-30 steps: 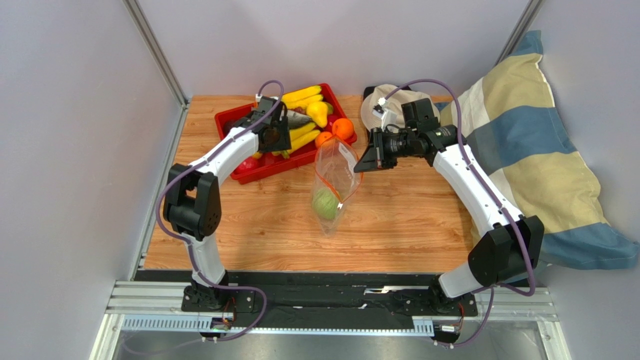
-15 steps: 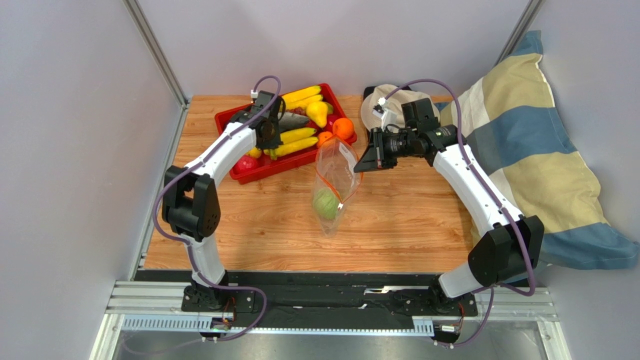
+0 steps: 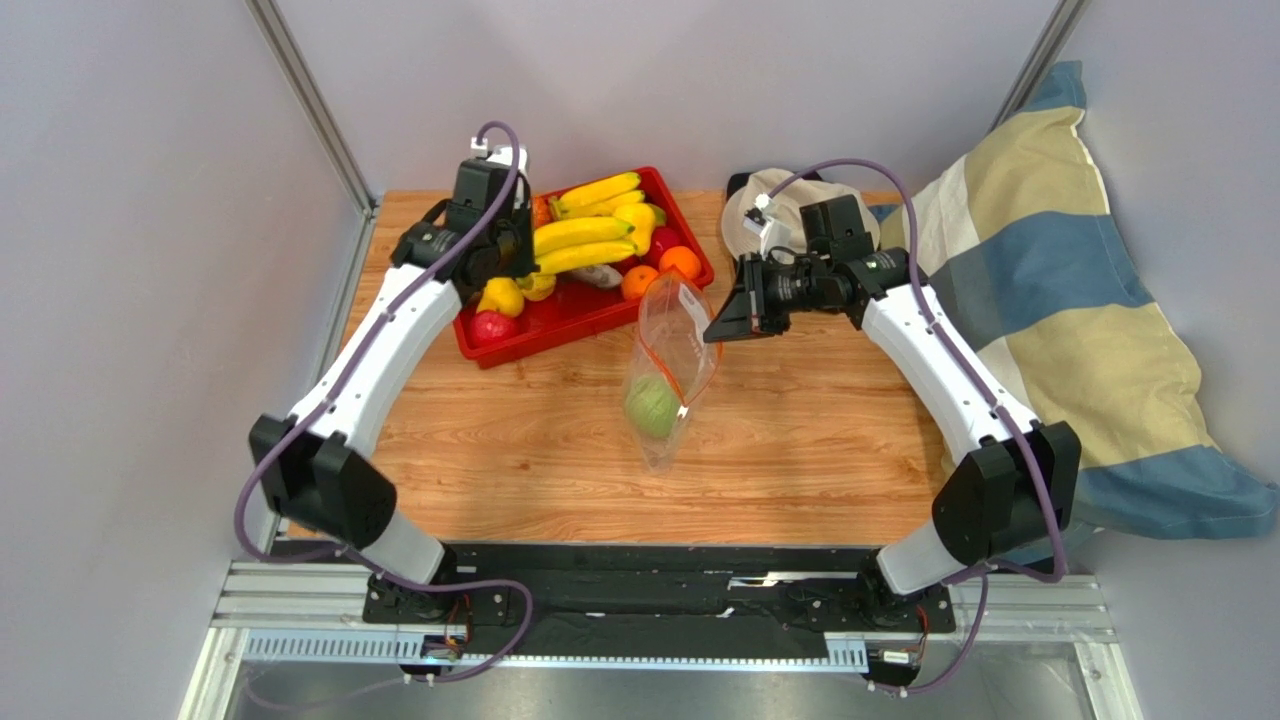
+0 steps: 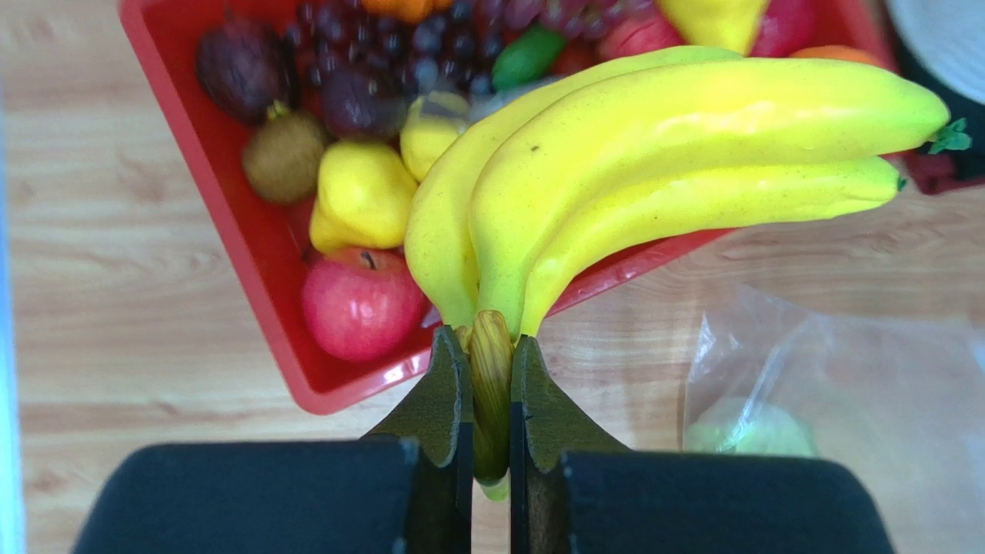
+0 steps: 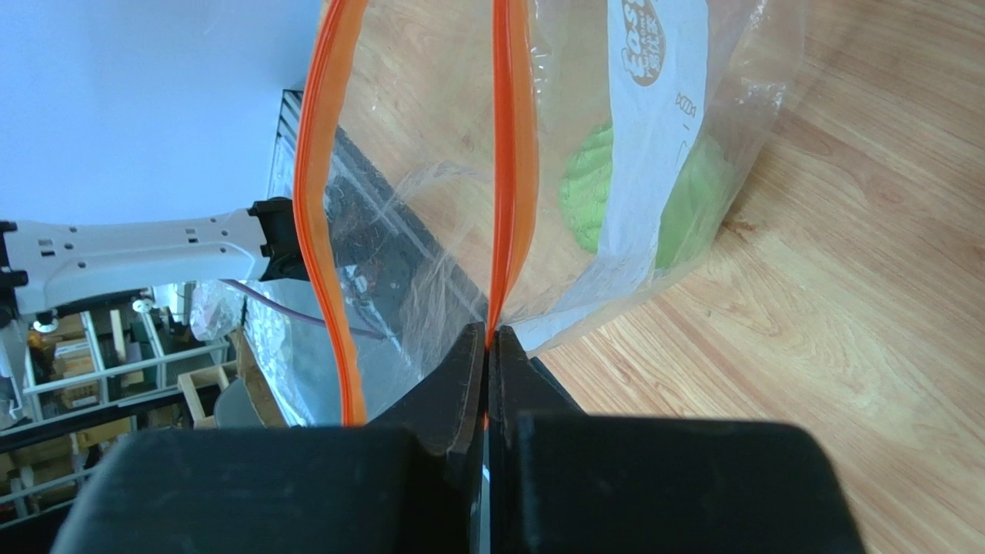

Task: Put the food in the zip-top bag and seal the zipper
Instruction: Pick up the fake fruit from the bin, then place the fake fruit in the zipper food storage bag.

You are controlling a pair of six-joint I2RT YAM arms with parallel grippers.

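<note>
Worked at a wood table [image 3: 812,435], both arms stretched to its far half. Left most of the food in the red tray [image 4: 257,266] at far left. Held the bag [image 3: 672,353] just right of the tray, mouth up and bottom resting on the wood, within reach of either arm. Gripped the bananas [image 4: 647,150] by the stem in the left gripper [image 4: 491,346], jaws closed down to the stem's width with nothing else between them. Hung the bunch over the tray's near rim, seemingly clear of the fruit beneath, though hard to judge height from the wrist view. Pointed the bunch's long axis away from that gripper, tips toward the right arm, with the bag off to the right and nearer the bases, beside the bunch and not in line with it. Had one piece bagged: a green ball [image 3: 649,405] at the bottom. Pinched one lip of the zipper [image 5: 510,173] in the right gripper [image 5: 487,346], jaws fully together on the orange strip, the other lip bowed apart to open the mouth. Judged from this: needed a swing right, then a tips-first drop, to avoid catching crosswise on the lips.
</note>
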